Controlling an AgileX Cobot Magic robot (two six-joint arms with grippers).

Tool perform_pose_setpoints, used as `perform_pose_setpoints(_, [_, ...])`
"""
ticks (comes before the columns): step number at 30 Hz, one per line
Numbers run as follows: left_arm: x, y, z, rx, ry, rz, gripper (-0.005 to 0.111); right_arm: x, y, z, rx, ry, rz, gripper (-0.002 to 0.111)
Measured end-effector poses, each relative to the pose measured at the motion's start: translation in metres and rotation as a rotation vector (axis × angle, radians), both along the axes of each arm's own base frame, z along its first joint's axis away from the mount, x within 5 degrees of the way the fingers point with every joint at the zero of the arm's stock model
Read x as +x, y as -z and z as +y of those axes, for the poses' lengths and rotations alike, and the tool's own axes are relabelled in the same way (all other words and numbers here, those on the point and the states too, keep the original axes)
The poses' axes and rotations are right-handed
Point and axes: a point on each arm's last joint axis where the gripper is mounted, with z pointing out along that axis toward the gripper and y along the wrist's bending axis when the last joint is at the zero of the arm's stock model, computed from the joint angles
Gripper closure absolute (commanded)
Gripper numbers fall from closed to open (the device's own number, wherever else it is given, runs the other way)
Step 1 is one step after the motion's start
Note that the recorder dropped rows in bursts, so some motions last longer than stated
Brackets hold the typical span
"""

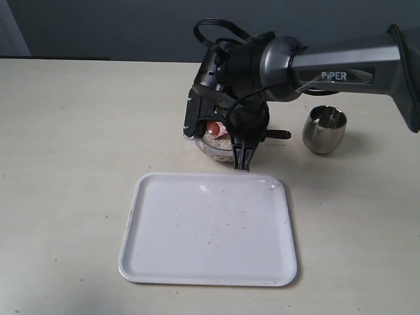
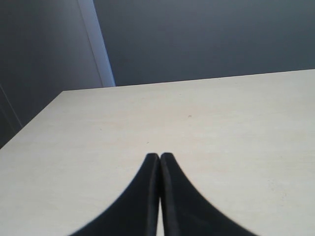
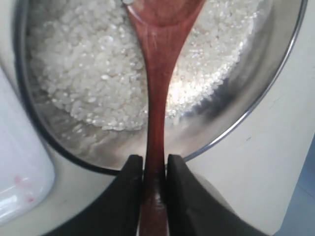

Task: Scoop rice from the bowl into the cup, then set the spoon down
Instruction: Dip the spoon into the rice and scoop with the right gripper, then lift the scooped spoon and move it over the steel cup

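Your right pincer point(image 3: 154, 164) is clamped on the spoon point(image 3: 157, 98), one black jaw on each side of the slim handle. The grip sits around the middle of the handle, and the oval head reaches out over the rice point(image 3: 88, 64). Whether the head is dug into the grains or only lies on them, I cannot tell.

Judge the spoon as light and stiff, but glossy. The handle could roll or slide between the jaws, so the hold you have, square on the narrow shaft, looks right. The rice is loose and will run off the head at any tilt, so carry it level.

The bowl point(image 3: 258, 101) is thin metal and probably light. Push the spoon too hard against its wall and it may skid on the worktop point(image 1: 65, 131). The cup point(image 1: 324, 129) stands upright near the bowl on the arm's side, not touching it. Its rounded body and small mouth suggest that it tips easily and gives you little room to pour.

The right arm comes in from the right of the exterior view. Its wrist is bent down over the bowl and hides most of it, and the pincer points down at the near rim. A white tray point(image 1: 210, 230) lies just in front.

Your left pincer point(image 2: 159, 157) is closed on nothing, jaws together, over bare worktop.
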Motion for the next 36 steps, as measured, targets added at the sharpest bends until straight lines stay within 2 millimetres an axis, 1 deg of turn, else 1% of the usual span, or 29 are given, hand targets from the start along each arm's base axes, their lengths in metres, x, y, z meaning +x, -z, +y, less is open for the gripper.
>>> perform_pose_setpoints(11, [0.000,0.000,0.000,0.000,0.000,0.000,0.106,0.006,-0.007,-0.008,0.031,0.032,0.006,0.109])
perform_pose_setpoints(21, [0.000,0.000,0.000,0.000,0.000,0.000,0.106,0.004,-0.017,-0.009,0.043,0.033,0.003,0.109])
perform_pose_setpoints(26, [0.000,0.000,0.000,0.000,0.000,0.000,0.106,0.002,-0.017,-0.011,0.047,0.056,0.027,0.109])
perform_pose_setpoints(32, [0.000,0.000,0.000,0.000,0.000,0.000,0.106,0.009,-0.014,-0.025,0.097,0.164,0.098,0.109])
perform_pose_setpoints(36, [0.000,0.000,0.000,0.000,0.000,0.000,0.106,0.012,-0.021,-0.032,0.119,0.197,0.106,0.109])
